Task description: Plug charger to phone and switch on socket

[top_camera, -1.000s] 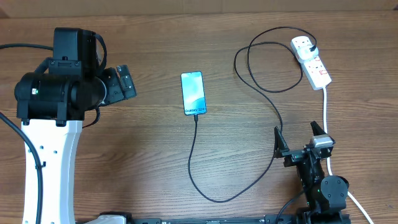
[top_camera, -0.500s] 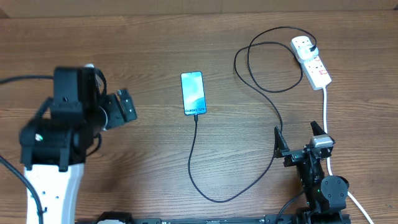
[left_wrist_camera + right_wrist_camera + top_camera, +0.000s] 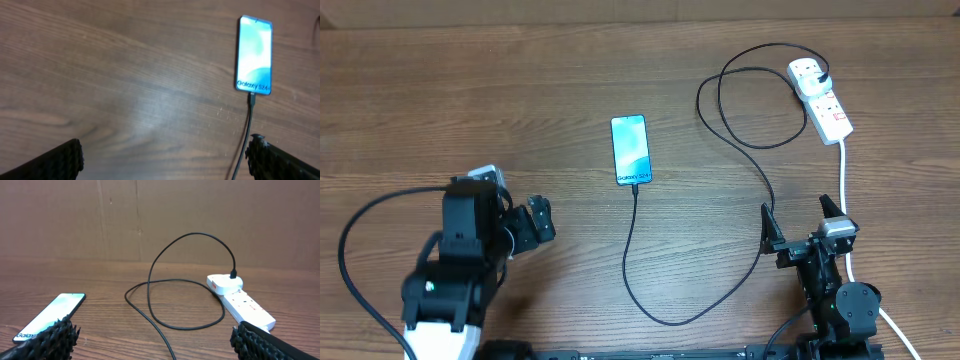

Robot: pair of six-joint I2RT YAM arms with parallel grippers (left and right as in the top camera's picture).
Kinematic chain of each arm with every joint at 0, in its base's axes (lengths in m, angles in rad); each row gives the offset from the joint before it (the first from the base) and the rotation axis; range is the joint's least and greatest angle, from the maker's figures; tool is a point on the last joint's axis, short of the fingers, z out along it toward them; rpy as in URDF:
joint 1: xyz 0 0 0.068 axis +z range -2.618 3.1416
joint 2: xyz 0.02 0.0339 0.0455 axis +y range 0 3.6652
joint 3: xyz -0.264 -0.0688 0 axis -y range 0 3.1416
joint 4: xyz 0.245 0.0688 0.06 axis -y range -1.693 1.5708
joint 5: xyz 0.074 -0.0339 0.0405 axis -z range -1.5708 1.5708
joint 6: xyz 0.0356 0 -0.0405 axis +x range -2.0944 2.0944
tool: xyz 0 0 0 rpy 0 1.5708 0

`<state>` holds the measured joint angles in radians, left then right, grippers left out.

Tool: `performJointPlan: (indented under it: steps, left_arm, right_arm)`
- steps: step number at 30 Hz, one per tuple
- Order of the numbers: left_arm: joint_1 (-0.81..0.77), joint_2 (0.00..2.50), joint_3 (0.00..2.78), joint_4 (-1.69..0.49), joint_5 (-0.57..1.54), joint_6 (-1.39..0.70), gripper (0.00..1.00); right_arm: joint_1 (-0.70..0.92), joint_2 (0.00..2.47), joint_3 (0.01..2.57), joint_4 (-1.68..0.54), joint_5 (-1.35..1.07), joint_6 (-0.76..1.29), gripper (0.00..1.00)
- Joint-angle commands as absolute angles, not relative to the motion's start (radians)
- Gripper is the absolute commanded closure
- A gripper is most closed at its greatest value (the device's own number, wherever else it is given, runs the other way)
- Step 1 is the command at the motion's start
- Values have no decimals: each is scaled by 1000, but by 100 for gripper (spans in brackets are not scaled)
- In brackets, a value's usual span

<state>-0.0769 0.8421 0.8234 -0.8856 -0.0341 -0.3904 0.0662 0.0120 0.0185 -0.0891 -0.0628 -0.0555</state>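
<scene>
The phone (image 3: 630, 150) lies flat mid-table with its blue screen up, also seen in the left wrist view (image 3: 255, 54) and the right wrist view (image 3: 50, 316). The black charger cable (image 3: 638, 265) runs from the phone's near edge (image 3: 250, 107), loops across the table (image 3: 186, 286) and ends in a plug seated in the white socket (image 3: 823, 100) at the far right (image 3: 243, 301). My left gripper (image 3: 536, 226) (image 3: 165, 165) hangs open, left of and nearer than the phone. My right gripper (image 3: 796, 214) stands open near the front right (image 3: 155, 342), holding nothing.
A thick white cord (image 3: 846, 200) runs from the socket toward the front edge, passing beside my right arm (image 3: 840, 295). A brown cardboard wall (image 3: 160, 215) closes the far side of the wooden table (image 3: 470, 100).
My left arm has pulled back from the far left toward the front edge, its gripper staying open. The right arm, phone and cable have not moved.
</scene>
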Motion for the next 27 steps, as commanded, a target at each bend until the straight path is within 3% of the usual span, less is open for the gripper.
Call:
performJointPlan:
  steps: [1, 12, 27]
  left_arm:
    - [-78, 765, 727, -807, 1, -389, 0]
    - [-78, 503, 414, -440, 128, -325, 0]
    - [-78, 290, 286, -339, 150, -265, 0]
  right_arm:
    - [61, 3, 9, -82, -53, -54, 0]
    - [61, 3, 9, -82, -53, -54, 0]
    - [61, 3, 9, -81, -53, -54, 0]
